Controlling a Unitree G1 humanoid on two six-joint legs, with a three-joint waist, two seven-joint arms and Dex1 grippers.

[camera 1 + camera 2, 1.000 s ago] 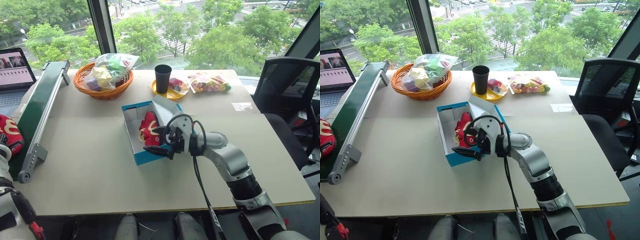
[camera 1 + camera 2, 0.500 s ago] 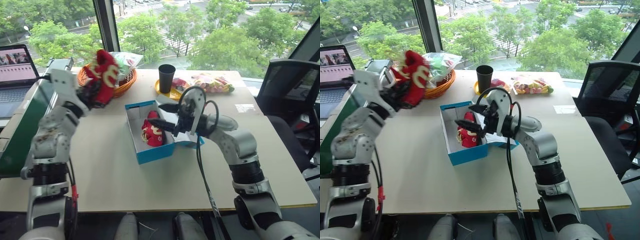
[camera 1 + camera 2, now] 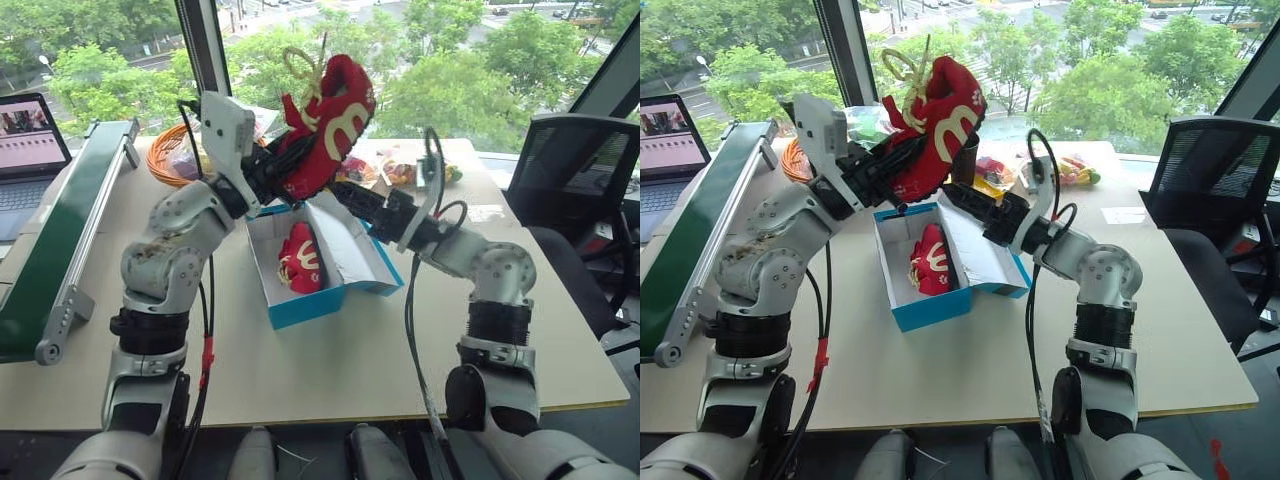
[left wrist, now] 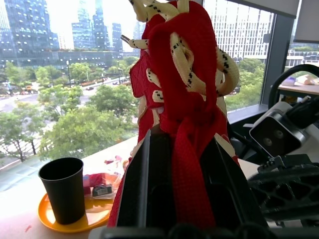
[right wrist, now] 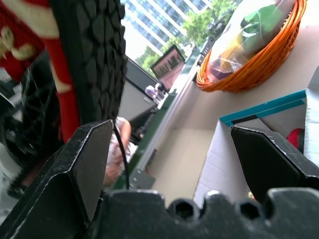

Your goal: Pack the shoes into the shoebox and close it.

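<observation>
Left gripper (image 3: pixel 272 172) clamped on the second red sneaker (image 3: pixel 325 125), held aloft, long axis tilted heel-up. Blue shoebox (image 3: pixel 305 308) sits below, open, first sneaker (image 3: pixel 301 258) already inside. Right gripper (image 3: pixel 345 197) spread wide, empty, just under the raised shoe, probably set for a handover.

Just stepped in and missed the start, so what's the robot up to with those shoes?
It is packing a pair of red shoes into a blue shoebox on the table. One shoe already lies inside the open box. The left claw is shut on the second shoe, holding it up in the air above the box. The right claw is open, raised just under that shoe, beside the box's lid. The box is not yet closed.
</observation>
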